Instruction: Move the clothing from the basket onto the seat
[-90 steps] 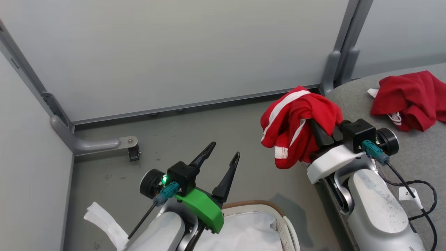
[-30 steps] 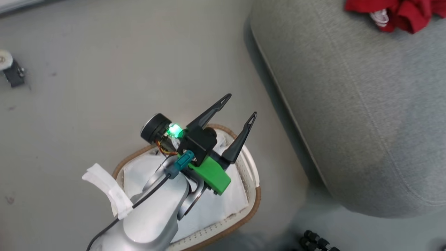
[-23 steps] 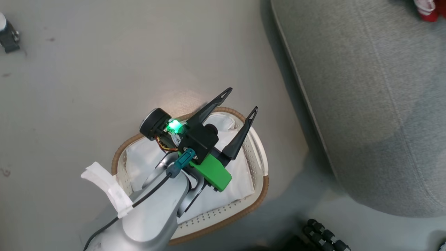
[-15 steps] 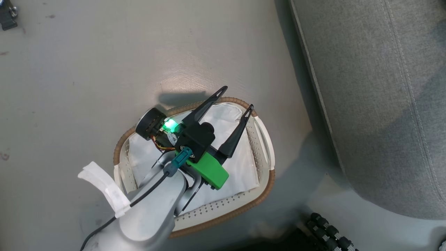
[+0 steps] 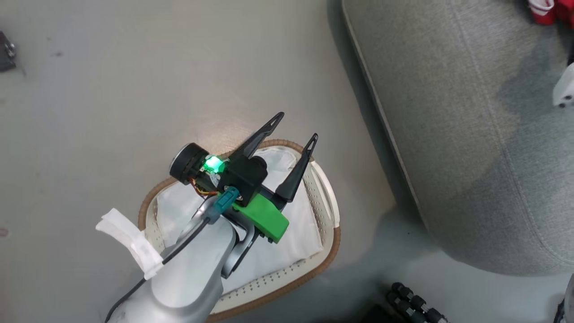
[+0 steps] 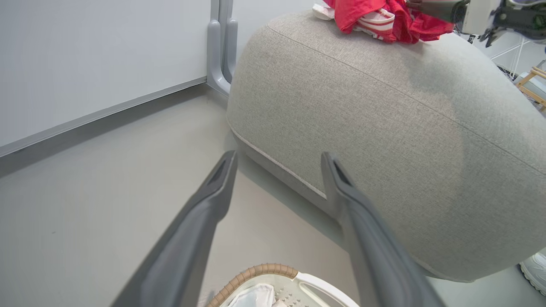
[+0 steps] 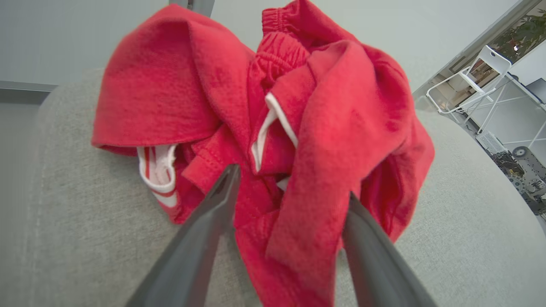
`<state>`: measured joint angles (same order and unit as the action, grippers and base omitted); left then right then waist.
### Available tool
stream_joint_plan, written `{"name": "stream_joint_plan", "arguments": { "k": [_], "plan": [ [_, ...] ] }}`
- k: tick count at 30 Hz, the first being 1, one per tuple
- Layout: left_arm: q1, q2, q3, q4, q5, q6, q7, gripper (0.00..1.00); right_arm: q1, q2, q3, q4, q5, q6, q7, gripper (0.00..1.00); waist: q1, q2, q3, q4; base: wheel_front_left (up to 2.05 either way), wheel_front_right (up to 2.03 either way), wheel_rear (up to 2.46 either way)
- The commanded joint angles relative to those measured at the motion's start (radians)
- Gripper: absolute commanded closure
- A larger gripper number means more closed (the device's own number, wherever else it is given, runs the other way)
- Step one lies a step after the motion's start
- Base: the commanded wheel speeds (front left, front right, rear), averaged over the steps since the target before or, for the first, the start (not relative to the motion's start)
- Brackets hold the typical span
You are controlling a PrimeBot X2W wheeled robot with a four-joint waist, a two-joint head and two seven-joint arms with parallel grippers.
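Clothing (image 7: 273, 106) lifted earlier now lies on the seat (image 7: 85, 221), right fingers (image 7: 204, 230) spread.

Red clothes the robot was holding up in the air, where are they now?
The right gripper carried the red clothing over and set it on the seat. Its fingers now stand apart, so it seems let go, though fabric drapes between them. The left gripper stayed open above the basket.
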<state>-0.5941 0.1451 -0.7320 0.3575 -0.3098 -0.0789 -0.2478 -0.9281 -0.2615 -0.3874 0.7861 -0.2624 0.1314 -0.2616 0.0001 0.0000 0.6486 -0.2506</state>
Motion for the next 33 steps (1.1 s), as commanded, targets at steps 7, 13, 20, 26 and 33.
{"name": "stream_joint_plan", "arguments": {
  "k": [7, 13, 20, 26, 33],
  "plan": [
    [0.063, -0.025, 0.062, 0.034, -0.047, 0.025, -0.017, 0.00, 0.118, -0.012, 0.050, -0.015, 0.032, -0.001, -0.005, 0.00, -0.0001, 0.0000, -0.196, 0.011, 0.00, 0.00, 0.00],
    [0.141, -0.047, 0.166, 0.002, -0.081, 0.041, -0.018, 0.00, 0.156, -0.034, 0.102, -0.036, 0.040, -0.001, -0.005, 0.00, -0.0001, 0.0000, -0.329, 0.059, 0.00, 0.00, 0.00],
    [0.240, -0.069, 0.282, -0.023, -0.082, 0.044, -0.018, 0.00, 0.186, -0.003, 0.153, -0.071, 0.056, -0.001, -0.005, 0.00, -0.0001, 0.0000, -0.454, 0.132, 0.00, 0.00, 0.00],
    [0.325, -0.080, 0.372, -0.021, -0.069, 0.045, -0.018, 0.00, 0.254, 0.060, 0.211, -0.108, 0.092, -0.001, -0.005, 0.00, -0.0001, 0.0000, -0.545, 0.205, 0.00, 0.00, 0.00],
    [0.435, -0.084, 0.519, -0.027, -0.058, 0.058, -0.018, 0.00, 0.381, 0.153, 0.266, -0.203, 0.162, -0.001, -0.005, 0.00, -0.0001, 0.0000, -0.612, 0.258, 0.00, 0.00, 0.00]
  ]
}}
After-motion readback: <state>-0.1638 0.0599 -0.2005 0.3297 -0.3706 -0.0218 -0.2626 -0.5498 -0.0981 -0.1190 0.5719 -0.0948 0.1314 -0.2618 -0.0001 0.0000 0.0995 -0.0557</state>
